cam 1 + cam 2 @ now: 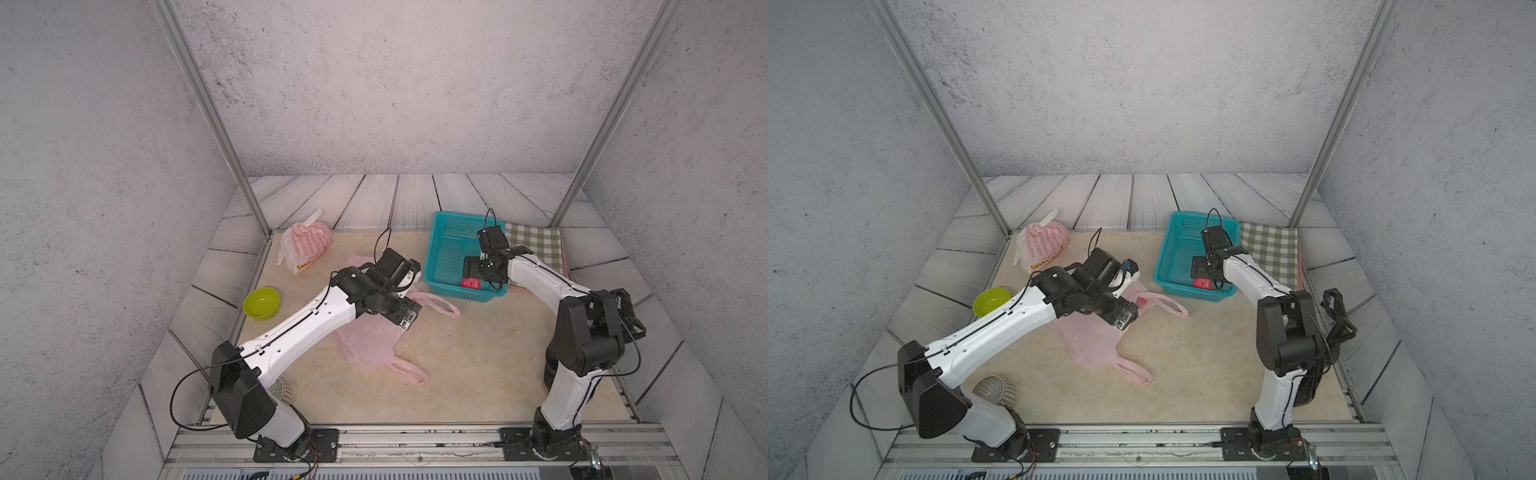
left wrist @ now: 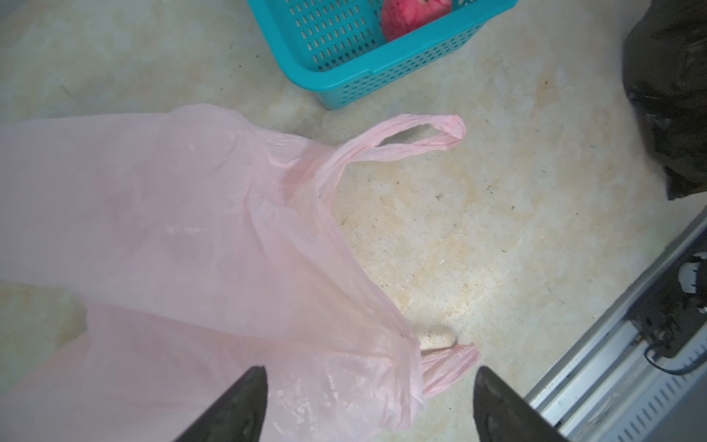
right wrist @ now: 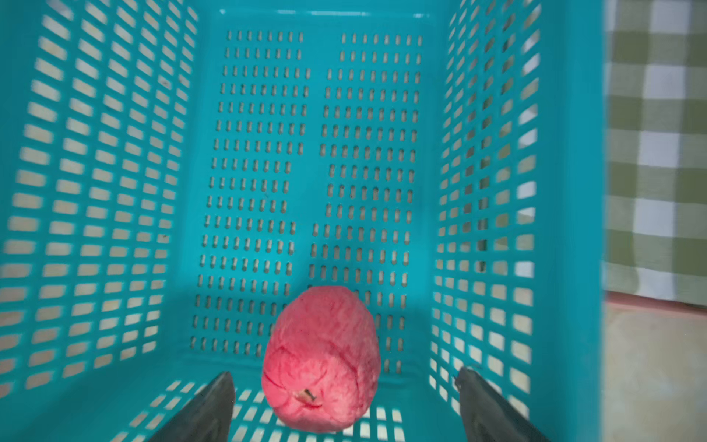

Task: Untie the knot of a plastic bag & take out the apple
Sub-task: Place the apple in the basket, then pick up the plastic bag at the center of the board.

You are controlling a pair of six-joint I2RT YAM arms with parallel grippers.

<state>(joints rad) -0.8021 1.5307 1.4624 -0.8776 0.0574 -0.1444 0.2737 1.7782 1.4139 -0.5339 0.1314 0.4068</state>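
The pale stone-patterned table [image 1: 478,365] fills the floor of the booth. From the near rail the left arm [image 1: 307,328] reaches toward 1 o'clock and the right arm [image 1: 540,278] leans toward 11. A thin pink plastic bag [image 1: 368,345] lies slack at about 8 o'clock from the table's middle, its two handle loops loose and apart, with no knot in them. The teal slotted basket [image 1: 451,249] stands near 12 to 1 o'clock, and a green checked cloth [image 1: 534,243] lies just beside it at 2. A striped bag [image 1: 309,245], still tied, stands at 10 to 11, with a lime bowl [image 1: 261,302] at 9 to 10.

The left gripper [image 2: 369,373] hangs over the pink bag's mouth, fingers spread wide. I can't tell whether they touch the plastic. The right gripper [image 3: 344,377] reaches down into the basket, fingers spread either side of the apple [image 3: 323,359] with a gap on each side. The apple rests on the basket floor near the middle of its 6 o'clock side.
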